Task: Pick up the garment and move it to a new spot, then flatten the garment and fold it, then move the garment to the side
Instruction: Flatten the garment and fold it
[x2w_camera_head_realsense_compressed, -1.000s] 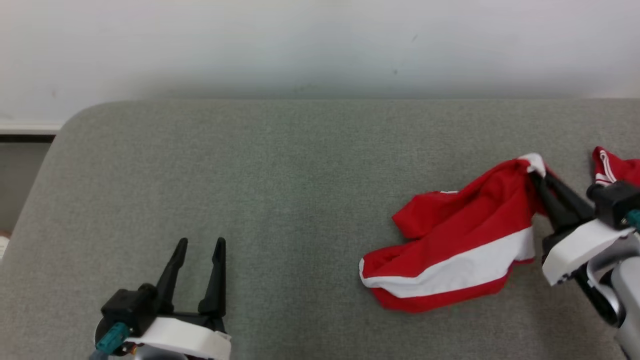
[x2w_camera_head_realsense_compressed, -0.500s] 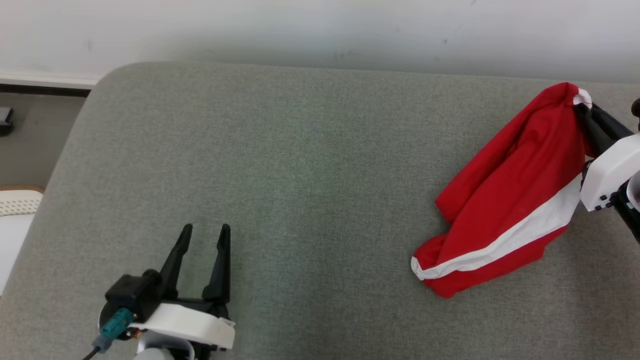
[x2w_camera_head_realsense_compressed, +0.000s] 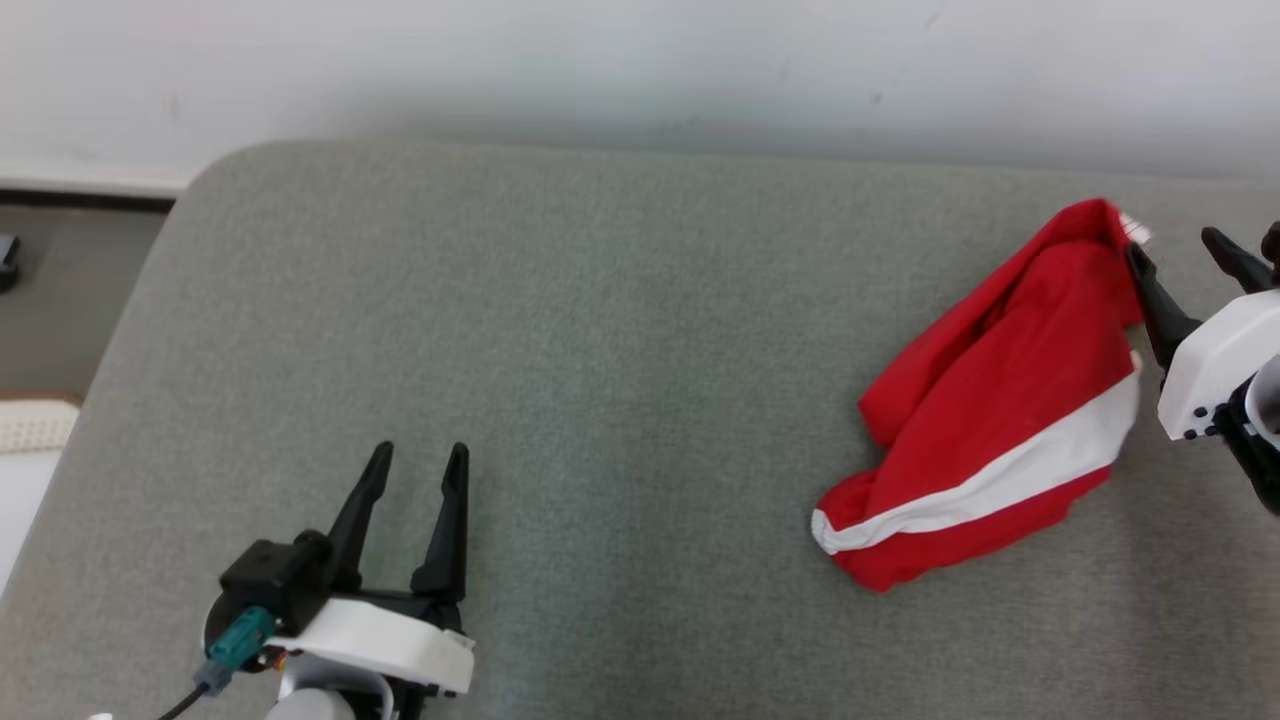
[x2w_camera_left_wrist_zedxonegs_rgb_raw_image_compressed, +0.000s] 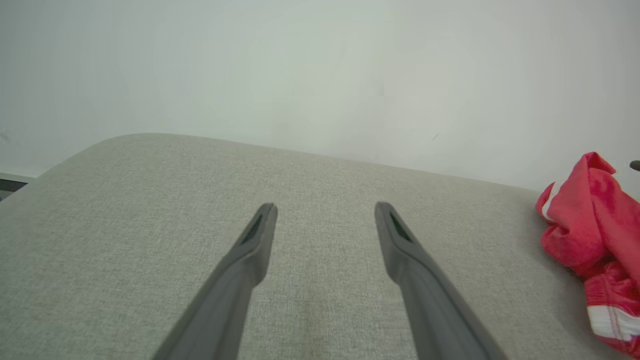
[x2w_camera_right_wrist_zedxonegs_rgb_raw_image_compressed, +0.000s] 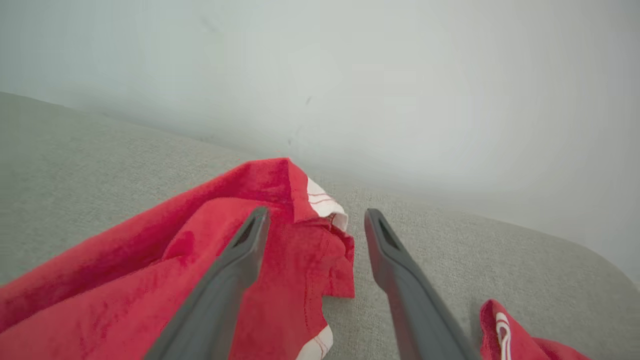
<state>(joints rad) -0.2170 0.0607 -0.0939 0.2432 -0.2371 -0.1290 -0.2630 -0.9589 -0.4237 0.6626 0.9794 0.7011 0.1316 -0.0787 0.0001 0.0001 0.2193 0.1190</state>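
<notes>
The garment is red with a white stripe and lies crumpled at the right of the grey padded surface. My right gripper stands open at the garment's raised upper corner; one finger touches the cloth, and nothing is pinched. In the right wrist view, the garment drapes under and between the spread fingers of that gripper. My left gripper is open and empty over the surface at the lower left. From the left wrist view, the open left gripper points at the wall, with the garment far to the right.
A pale wall runs behind the padded surface. The surface's rounded corner is at the upper left, with floor and a white object beyond it. Another bit of red cloth lies by the right finger.
My right gripper has opened and let go of the garment's corner, which it was holding raised. The head camera shifted earlier. The left gripper has stayed open.
</notes>
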